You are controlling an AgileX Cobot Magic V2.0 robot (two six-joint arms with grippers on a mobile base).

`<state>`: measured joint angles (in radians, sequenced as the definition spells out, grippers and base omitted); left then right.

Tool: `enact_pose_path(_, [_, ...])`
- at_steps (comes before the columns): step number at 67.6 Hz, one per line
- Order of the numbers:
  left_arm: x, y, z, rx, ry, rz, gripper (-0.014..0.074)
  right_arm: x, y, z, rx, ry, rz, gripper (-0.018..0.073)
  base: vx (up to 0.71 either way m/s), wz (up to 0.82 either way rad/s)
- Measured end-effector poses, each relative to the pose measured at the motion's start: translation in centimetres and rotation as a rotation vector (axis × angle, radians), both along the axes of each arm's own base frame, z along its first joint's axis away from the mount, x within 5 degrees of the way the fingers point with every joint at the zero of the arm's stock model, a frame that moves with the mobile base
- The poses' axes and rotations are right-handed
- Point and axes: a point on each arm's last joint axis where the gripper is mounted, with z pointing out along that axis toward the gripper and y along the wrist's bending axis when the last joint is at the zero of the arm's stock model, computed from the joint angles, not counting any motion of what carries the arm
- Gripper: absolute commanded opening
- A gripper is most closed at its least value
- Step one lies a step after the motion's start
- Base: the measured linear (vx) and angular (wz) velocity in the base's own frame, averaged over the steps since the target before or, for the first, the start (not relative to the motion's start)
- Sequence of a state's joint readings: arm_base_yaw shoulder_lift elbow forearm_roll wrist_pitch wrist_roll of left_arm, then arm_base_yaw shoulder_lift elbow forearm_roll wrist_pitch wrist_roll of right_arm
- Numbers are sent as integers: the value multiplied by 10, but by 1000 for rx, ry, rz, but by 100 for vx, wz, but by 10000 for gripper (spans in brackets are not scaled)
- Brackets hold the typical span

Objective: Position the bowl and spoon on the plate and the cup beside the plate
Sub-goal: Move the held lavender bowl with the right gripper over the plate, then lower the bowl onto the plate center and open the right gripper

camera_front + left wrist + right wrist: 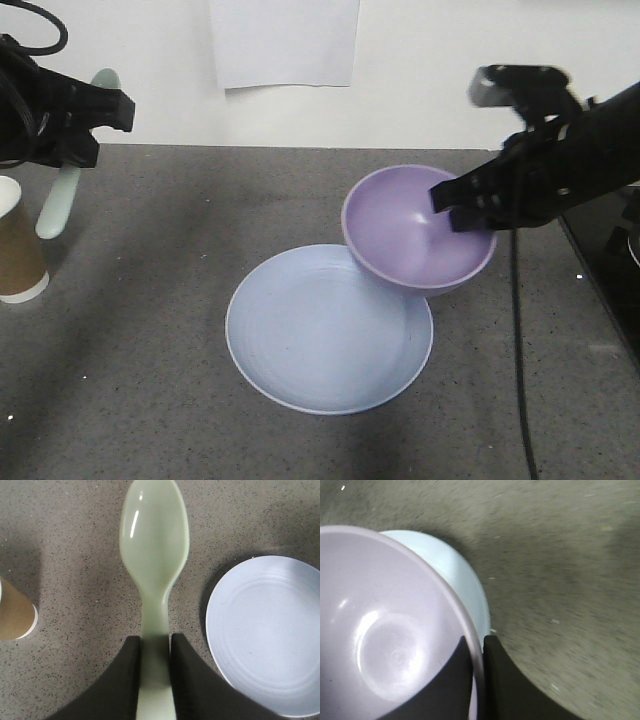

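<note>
Two pinches: right gripper (465, 205) nips the lavender bowl (405, 225) by its rim above the plate (300, 340)'s right edge, base free for lowering; left gripper (155, 641) clamps the mint spoon (154, 540)'s handle, left of the plate.

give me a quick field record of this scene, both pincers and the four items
left pincer: shut on spoon handle
right pincer: shut on bowl rim
bowl: tilted, at plate far right edge; contact unclear
spoon: in neither bowl nor plate
plate: flat on table
cup: upright on table, left of plate, apart from it
</note>
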<state>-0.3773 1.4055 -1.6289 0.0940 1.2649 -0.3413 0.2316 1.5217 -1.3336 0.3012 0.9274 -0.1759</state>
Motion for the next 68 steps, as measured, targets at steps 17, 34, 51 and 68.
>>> enact_pose_path(17, [0, 0, 0, 0, 0, 0, 0, 26, 42, -58, 5, 107, 53, -4, 0, 0])
enact_pose_path(34, [0, 0, 0, 0, 0, 0, 0, 31, 64, -88, -8, 167, 91, -4, 0, 0])
enact_pose_path(51, [0, 0, 0, 0, 0, 0, 0, 34, 68, -102, -15, 201, 94, 1, 0, 0])
enact_pose_path(68, [0, 0, 0, 0, 0, 0, 0, 34, 68, -102, -14, 201, 93, 99, 0, 0])
